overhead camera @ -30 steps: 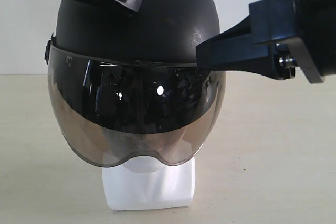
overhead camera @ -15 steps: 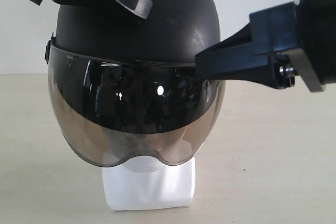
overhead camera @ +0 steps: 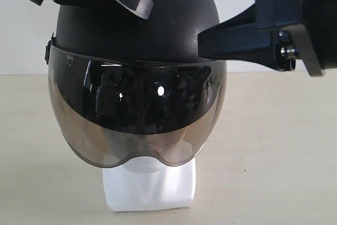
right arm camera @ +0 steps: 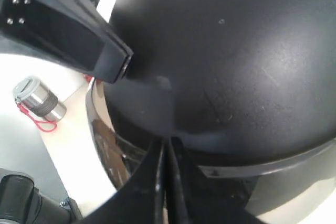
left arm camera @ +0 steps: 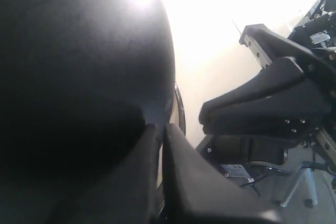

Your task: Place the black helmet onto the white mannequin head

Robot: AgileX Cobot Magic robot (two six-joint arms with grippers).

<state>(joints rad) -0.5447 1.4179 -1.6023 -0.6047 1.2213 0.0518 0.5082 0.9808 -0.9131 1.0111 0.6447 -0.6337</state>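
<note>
Up goes the right gripper: half a second ago its tip lay across the visor's top rim, and now it sits higher, against the side of the shell just above that rim. The left gripper has barely shifted in that half second, its tip slanting down onto the crown from the upper left.

One helmet, matte black, and it is on. It sits squarely over the one white mannequin head, whose chin, neck and squarish base show below. One smoky visor hangs down over the face, and the head stands upright on the pale table.

Two grippers, both at the shell. The right wrist view shows the right gripper's two fingers pressed flat together with nothing between them, pointing at the helmet's lower edge. The left gripper's tip is on the dome there too. From the left wrist, the left gripper has its pair of fingers drawn together as well, only a thin slit between, gripping nothing, beside the dark curve of the helmet. The right gripper is opposite.

One small silver canister with a red cord lies off to the side.
</note>
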